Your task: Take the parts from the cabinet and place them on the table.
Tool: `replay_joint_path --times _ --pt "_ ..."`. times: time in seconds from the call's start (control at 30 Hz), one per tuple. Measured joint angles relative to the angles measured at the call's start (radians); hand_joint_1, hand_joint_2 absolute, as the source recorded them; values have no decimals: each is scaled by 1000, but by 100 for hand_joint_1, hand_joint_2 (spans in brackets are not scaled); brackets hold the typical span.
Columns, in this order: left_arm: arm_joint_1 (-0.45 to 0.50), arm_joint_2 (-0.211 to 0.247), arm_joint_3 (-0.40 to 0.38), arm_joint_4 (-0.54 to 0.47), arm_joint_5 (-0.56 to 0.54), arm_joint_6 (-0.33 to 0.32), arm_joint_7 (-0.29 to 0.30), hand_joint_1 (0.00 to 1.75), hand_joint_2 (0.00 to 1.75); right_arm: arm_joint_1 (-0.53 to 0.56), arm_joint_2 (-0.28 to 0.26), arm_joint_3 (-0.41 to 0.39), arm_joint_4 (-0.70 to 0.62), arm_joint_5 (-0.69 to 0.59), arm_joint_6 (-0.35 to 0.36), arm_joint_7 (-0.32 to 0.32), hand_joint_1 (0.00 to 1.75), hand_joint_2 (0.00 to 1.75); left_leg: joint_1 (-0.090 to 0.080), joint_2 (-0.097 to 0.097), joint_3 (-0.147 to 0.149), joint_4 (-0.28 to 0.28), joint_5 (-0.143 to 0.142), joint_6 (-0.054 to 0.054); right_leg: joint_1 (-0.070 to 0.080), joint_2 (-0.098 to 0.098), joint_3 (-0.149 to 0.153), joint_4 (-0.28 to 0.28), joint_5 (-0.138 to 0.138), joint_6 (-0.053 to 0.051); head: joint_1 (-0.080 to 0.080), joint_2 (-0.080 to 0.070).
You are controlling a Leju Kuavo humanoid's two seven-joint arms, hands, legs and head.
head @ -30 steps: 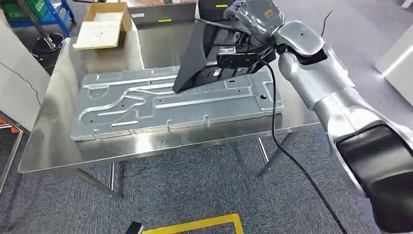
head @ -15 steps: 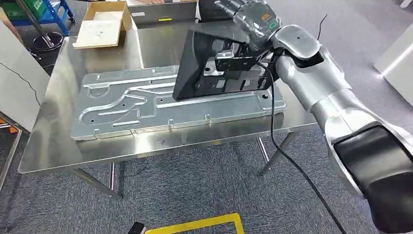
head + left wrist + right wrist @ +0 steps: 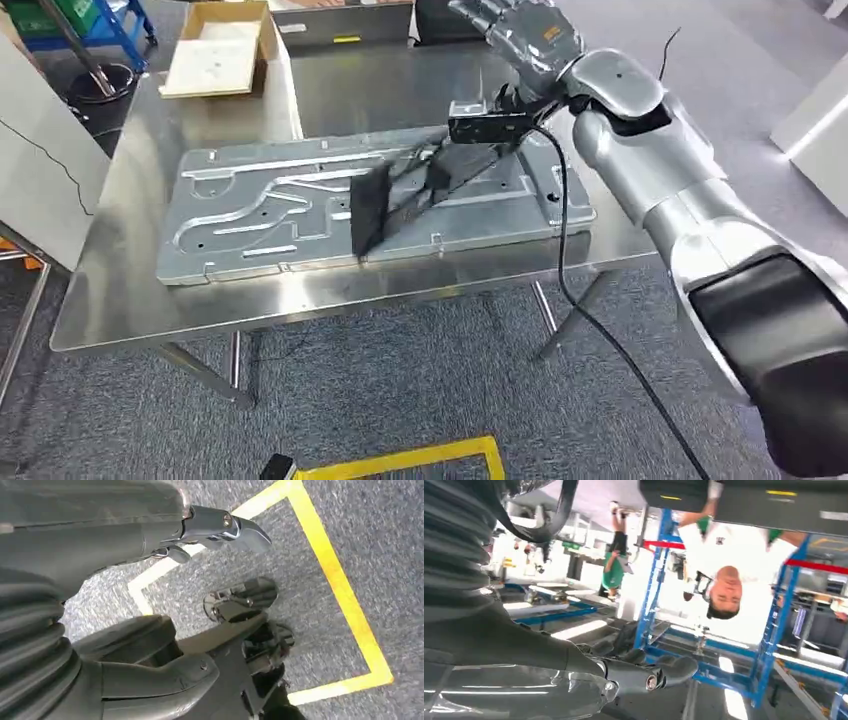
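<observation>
A black moulded part [image 3: 395,195] lies blurred and tilted on the big stamped metal plate [image 3: 250,200] that covers the steel table [image 3: 120,290]. My right hand [image 3: 515,30] hovers over the table's far right side, above and behind the part, with its fingers spread and nothing in them. In the right wrist view the same hand [image 3: 574,670] has its fingers stretched out into empty air. My left hand [image 3: 110,540] hangs over the grey carpet, fingers apart, holding nothing.
A cardboard box [image 3: 215,55] sits at the table's far left corner and a grey case [image 3: 345,25] at the far edge. A person [image 3: 729,560] stands beyond the table among blue racks [image 3: 659,555]. Yellow floor tape [image 3: 400,462] marks the carpet near me.
The black part has left my right hand and dropped from upright down onto the metal plate, sliding left and nearer. The right hand has stayed open, close to where it was.
</observation>
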Motion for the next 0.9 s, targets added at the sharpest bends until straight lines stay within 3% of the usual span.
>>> replay_joint_path --times 0.03,0.07,0.1,0.17,0.2,0.23,0.27,0.3,0.37,0.4,0.43,0.47,0.5,0.57,0.6,0.63,0.73,0.77,0.8,0.83,0.9 --pt "0 0 0 0 0 0 0 0 175 -1 -4 0 3 11 -2 10 0 175 1 0 2 -3 2 -5 0 0 1 -2 1 -2 0 0" --pt "1 0 0 0 0 3 -1 0 175 -6 -8 1 8 43 -9 30 0 175 -6 1 2 -1 -3 -11 -12 0 7 -14 8 -9 0 0" --pt "2 2 0 0 0 4 -2 0 175 -13 -9 7 14 88 -26 57 0 175 -2 1 -5 17 -19 -16 -14 -3 12 -21 10 -11 0 0" --pt "1 2 0 0 -2 6 -3 0 175 -31 -17 20 32 145 -64 111 0 175 3 1 -59 143 -93 -26 -16 -5 12 -21 12 -14 0 0" --pt "3 2 0 0 -3 10 -3 0 175 -35 -19 25 48 190 -110 180 0 175 7 1 -94 223 -126 -30 -16 -5 12 -21 11 -15 0 0" --pt "4 2 0 0 -3 14 -3 0 175 -37 -19 30 62 228 -147 231 0 175 9 1 -125 289 -146 -34 -16 -5 11 -19 11 -15 0 0" --pt "5 2 0 0 -4 18 -3 0 175 -40 -23 38 79 256 -174 267 0 175 11 2 -136 309 -140 -36 -16 -5 12 -18 11 -14 0 0" --pt "5 2 0 0 -4 18 -3 0 175 -42 -29 42 91 258 -184 269 0 175 13 2 -121 273 -110 -38 -17 -5 12 -16 10 -13 0 0" --pt "4 4 0 0 -4 18 -3 0 175 -48 -40 42 111 254 -194 257 0 175 16 2 -40 109 -24 -37 -19 -4 12 -9 6 -7 0 0" --pt "4 4 0 0 -5 19 -3 0 175 -51 -44 42 117 253 -198 255 0 175 18 3 1 25 1 -35 -19 -4 11 -4 3 -2 0 0" --pt "3 4 0 0 -5 19 -3 0 175 -55 -49 42 124 252 -203 251 0 175 11 2 13 8 -18 -31 -13 -2 6 -2 2 4 -1 0" --pt "2 4 0 0 -5 19 -3 0 175 -56 -53 42 130 251 -207 247 0 175 11 1 10 6 -12 -21 -13 0 4 -2 4 8 0 0" --pt "3 4 0 0 -1 19 -3 0 0 -55 -54 42 135 251 -209 246 0 175 10 1 8 6 -11 -16 -12 0 4 -4 7 14 0 0" --pt "3 4 1 0 11 23 -3 0 0 -54 -61 42 142 251 -214 246 0 175 9 1 10 -1 -4 -2 -16 0 6 -9 10 27 0 0" --pt "3 4 2 0 15 24 -2 0 0 -51 -66 42 145 249 -221 246 0 175 14 4 15 -11 2 7 -21 0 2 5 -3 30 0 0" --pt "1 4 2 0 15 26 -2 0 0 -50 -69 42 146 248 -229 245 0 175 13 4 15 -15 6 13 -20 -1 -16 43 -34 33 0 0" --pt "1 4 3 0 15 39 2 0 0 -28 -86 42 151 237 -252 245 0 175 11 2 11 -14 7 17 -19 0 -119 266 -137 41 0 0" --pt "2 5 4 0 15 42 2 0 0 -14 -90 42 154 232 -258 245 0 175 10 2 11 -14 6 18 -19 0 -138 303 -139 40 0 0" --pt "3 5 5 0 15 43 3 0 0 -2 -93 42 155 228 -264 243 0 175 10 1 11 -12 6 18 -19 0 -131 283 -116 39 0 0" --pt "2 5 5 0 15 44 3 0 0 5 -97 42 155 227 -271 243 0 175 9 1 11 -10 5 18 -19 0 -102 223 -78 36 0 0" --pt "1 5 5 0 15 44 3 0 0 8 -103 39 155 224 -282 241 0 175 8 1 12 -6 2 14 -18 0 -11 44 4 26 0 0"
